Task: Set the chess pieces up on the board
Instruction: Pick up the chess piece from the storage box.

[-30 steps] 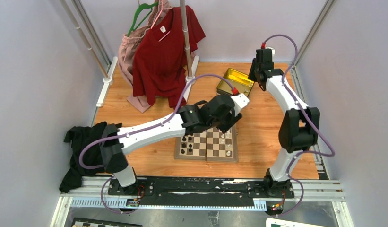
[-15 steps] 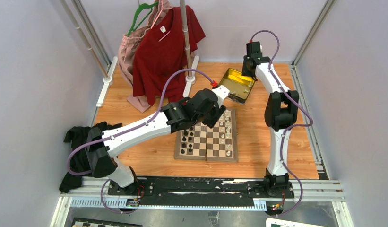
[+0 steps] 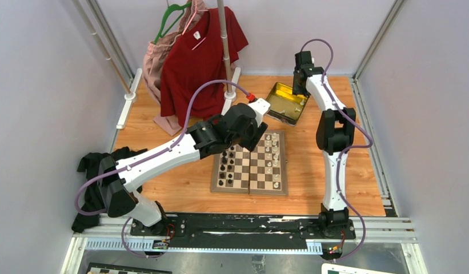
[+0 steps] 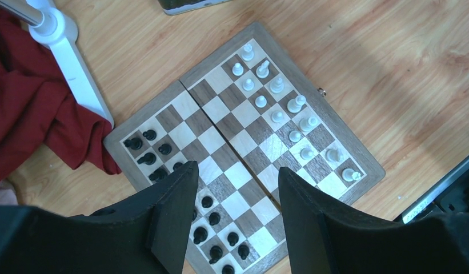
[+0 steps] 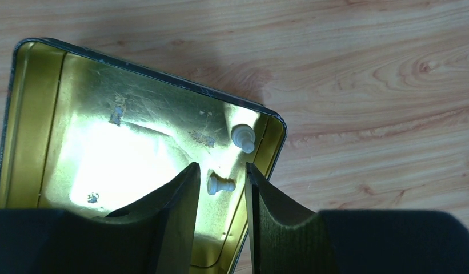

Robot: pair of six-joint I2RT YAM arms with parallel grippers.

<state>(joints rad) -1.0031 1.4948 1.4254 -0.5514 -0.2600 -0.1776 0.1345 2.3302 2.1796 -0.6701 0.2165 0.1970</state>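
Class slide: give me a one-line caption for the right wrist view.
Right tool open above the gold tin, with two white chess pieces lying near its corner.

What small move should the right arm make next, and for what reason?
Probably lower the right claw a little and close it on the small white piece lying on its side in the gold tin. The claw is open, and that piece already appears lined up between its fingers. A second white piece lies apart, nearer the tin's wall, so it can wait.
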